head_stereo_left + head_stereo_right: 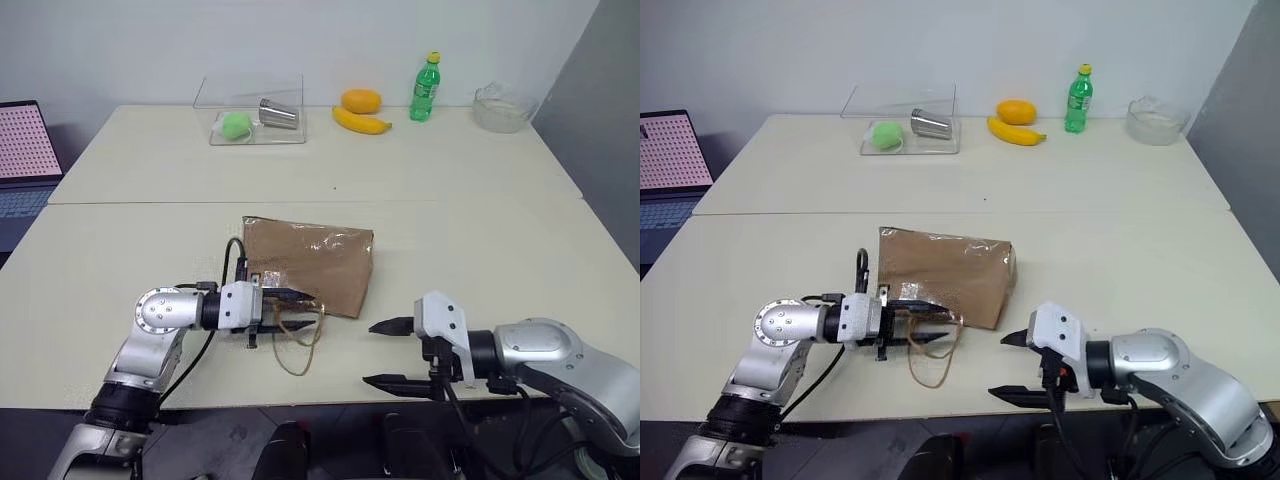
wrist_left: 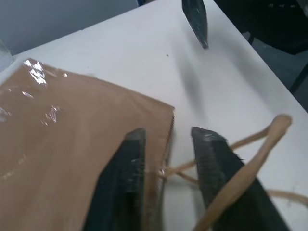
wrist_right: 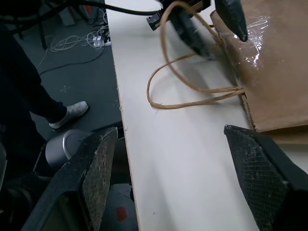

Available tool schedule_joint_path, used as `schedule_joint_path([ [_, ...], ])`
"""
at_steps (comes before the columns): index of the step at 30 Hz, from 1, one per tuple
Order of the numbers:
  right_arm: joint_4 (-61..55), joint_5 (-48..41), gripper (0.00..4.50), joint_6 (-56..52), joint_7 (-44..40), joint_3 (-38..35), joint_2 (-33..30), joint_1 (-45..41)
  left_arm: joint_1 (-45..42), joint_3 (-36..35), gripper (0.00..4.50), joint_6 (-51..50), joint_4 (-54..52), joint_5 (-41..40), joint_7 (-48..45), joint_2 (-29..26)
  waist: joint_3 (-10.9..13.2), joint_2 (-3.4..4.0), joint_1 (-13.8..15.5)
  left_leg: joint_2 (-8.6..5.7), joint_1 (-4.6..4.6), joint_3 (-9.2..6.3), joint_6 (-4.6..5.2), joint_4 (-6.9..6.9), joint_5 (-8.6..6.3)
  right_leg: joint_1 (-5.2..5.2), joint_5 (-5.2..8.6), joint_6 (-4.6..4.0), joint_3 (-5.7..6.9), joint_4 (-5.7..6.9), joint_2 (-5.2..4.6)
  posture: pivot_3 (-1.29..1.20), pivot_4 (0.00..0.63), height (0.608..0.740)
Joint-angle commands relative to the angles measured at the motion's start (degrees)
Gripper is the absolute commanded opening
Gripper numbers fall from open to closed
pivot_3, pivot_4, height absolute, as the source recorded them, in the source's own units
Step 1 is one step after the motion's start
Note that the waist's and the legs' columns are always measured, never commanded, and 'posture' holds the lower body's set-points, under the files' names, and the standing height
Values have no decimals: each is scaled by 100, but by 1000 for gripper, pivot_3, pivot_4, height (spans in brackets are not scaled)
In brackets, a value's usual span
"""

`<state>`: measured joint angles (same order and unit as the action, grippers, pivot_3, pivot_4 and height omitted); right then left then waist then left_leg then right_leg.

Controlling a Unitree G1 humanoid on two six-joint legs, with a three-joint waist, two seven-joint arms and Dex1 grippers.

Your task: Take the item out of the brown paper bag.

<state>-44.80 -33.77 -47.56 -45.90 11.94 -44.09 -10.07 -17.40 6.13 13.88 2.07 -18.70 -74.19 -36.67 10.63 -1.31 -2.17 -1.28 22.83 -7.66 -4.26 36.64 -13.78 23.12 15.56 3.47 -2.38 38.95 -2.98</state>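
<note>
Two grippers sit low over the pale worktop, one at each side of the brown paper bag. Laptop at far 9 o'clock, off the worktop's edge. Left gripper reaches in from 8 o'clock, pointing toward 3 o'clock; its fingers stand narrowly apart, straddling the bag's open lip where the tan cord handles attach. Whether they pinch the paper cannot be told. Bag lies flat on its side at centre, mouth facing 6 o'clock, handles looping out over the worktop toward 6 o'clock. Item not visible anywhere; the bag's inside cannot be seen. Right gripper at 5 o'clock, fingers spread wide, empty, pointing toward 9 o'clock, near the bag's lower right corner but apart from it. Along the far edge at 12 o'clock: clear tray holding a green ball and a metal cup, then an orange, a banana, a green bottle, a clear bowl.
</note>
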Motion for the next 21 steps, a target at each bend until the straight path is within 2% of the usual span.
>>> schedule_joint_path([
  [1,-243,45,3734,106,73,92,70,-192,-315,-86,372,-673,-457,-341,261,68,0,0,-1,0,0,0,0,0,0,0,0,0,0,1,0,0,150,740],
  [2,-246,70,3734,122,81,156,114,-258,-431,-92,15,-814,-522,-397,310,103,0,0,-1,1,0,-1,0,0,0,0,0,0,0,1,1,0,150,740],
  [7,-43,401,3734,229,194,670,437,-727,-911,-77,15,-1789,-671,-603,579,205,0,0,-17,0,0,-1,0,4,0,0,0,1,1,2,2,0,150,740],
  [14,788,913,3734,-89,733,1490,1484,-1514,-1355,53,15,-2174,-372,-505,579,371,0,0,-75,1,0,-6,-1,5,1,0,0,0,1,5,5,0,150,740],
  [21,1381,1192,3734,-362,978,2036,2171,-1775,-1550,85,15,-2231,-141,-404,590,563,0,0,-96,0,1,-8,-1,5,1,3,0,0,1,4,5,0,150,740],
])
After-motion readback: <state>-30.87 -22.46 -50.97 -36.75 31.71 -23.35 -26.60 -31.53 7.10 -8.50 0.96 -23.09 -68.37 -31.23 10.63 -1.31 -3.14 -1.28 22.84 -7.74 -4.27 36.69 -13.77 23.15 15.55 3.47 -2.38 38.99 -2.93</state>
